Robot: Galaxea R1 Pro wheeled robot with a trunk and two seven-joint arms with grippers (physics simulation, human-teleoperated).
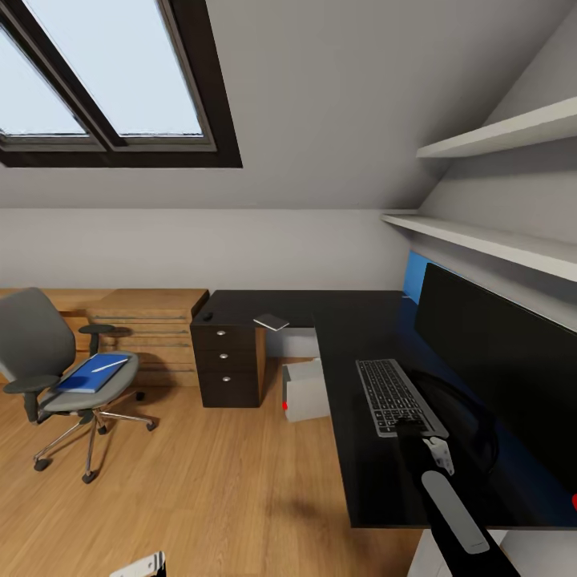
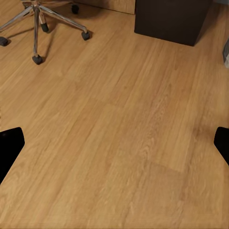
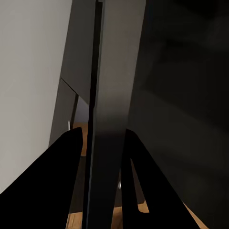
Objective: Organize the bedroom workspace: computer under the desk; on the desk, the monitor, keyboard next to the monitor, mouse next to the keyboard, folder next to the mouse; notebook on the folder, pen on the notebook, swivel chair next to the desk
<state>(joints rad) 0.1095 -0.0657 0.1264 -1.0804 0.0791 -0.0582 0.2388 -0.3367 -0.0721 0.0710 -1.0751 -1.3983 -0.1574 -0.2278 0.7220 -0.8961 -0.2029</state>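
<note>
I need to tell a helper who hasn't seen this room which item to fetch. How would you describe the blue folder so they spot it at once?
Find the grey padded swivel chair on the wooden floor, left of the light wooden drawer cabinet. On its seat lies the large flat bright blue folder. It is the only blue thing there, with a thin pale pen resting across it.

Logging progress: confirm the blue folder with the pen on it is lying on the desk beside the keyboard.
Wrong place. In the head view the blue folder, pen on top, lies on the swivel chair seat, well apart from the desk and keyboard.
</note>
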